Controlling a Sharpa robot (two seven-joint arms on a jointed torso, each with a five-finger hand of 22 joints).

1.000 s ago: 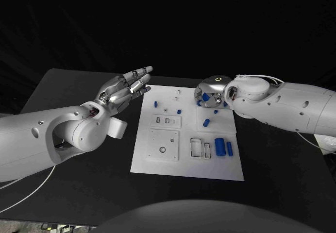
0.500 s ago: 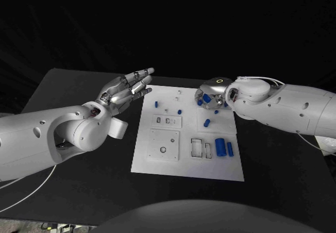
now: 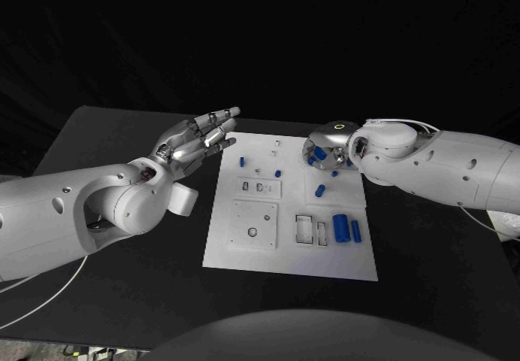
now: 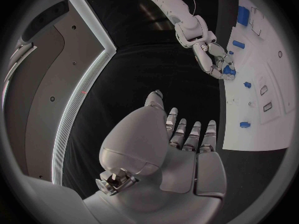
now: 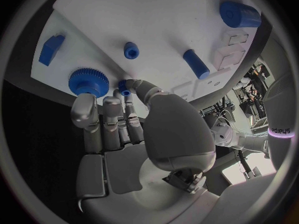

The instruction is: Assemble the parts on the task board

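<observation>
A small blue part (image 5: 125, 88) is being pinched by the right hand (image 3: 325, 147) at the far right corner of the task board (image 3: 291, 263), seemingly to be picked up from beside the blue gear (image 5: 87, 82). The left hand (image 3: 198, 139) is being held open and empty over the bench (image 3: 108, 150), off the board's far left corner, apparently clear of the work. About nine blue parts can be counted.
</observation>
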